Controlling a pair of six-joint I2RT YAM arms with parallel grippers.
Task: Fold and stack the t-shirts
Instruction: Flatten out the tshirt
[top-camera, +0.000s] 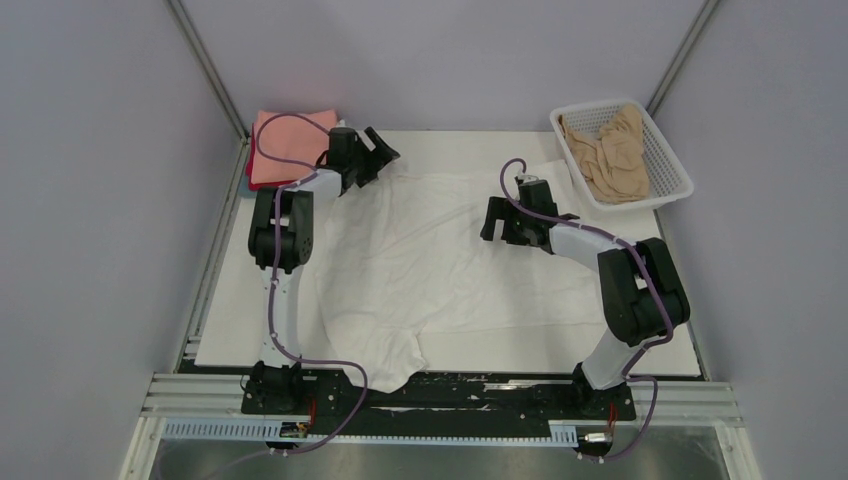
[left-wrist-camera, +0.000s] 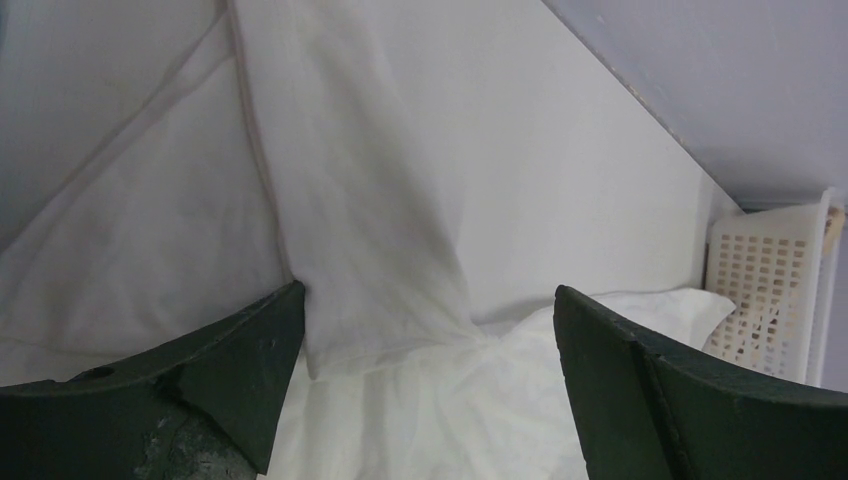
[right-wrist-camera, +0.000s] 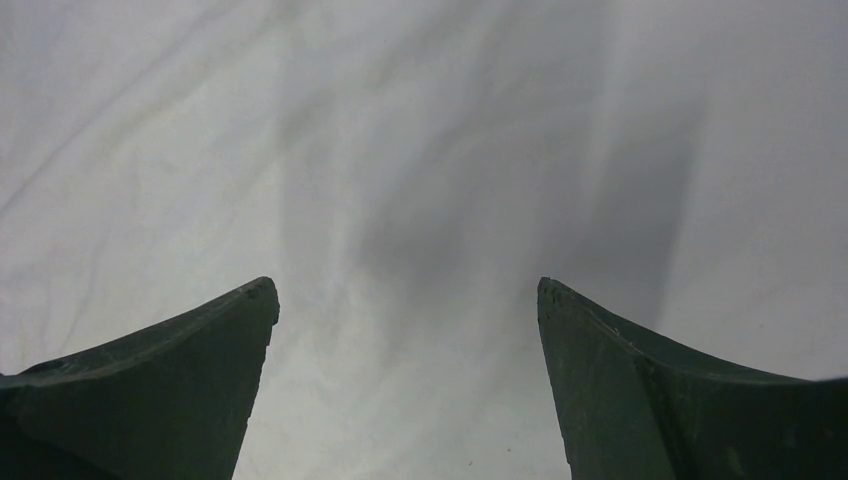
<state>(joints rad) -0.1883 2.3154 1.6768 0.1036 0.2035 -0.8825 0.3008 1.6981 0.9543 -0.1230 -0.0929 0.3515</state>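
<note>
White t-shirt (top-camera: 430, 260) lies spread and wrinkled mid-frame on tabletop (top-camera: 240, 320), left pincer (top-camera: 378, 152) and right pincer (top-camera: 489, 220) both wide and empty over it; probably pre-fold smoothing, next needs gripping an edge.

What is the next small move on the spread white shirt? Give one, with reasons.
Probably lower the left gripper and pinch the far left edge of the white cotton t-shirt. Both it and the right gripper hang open above the cloth, holding nothing, and the shirt lies spread out, unfolded.
</note>
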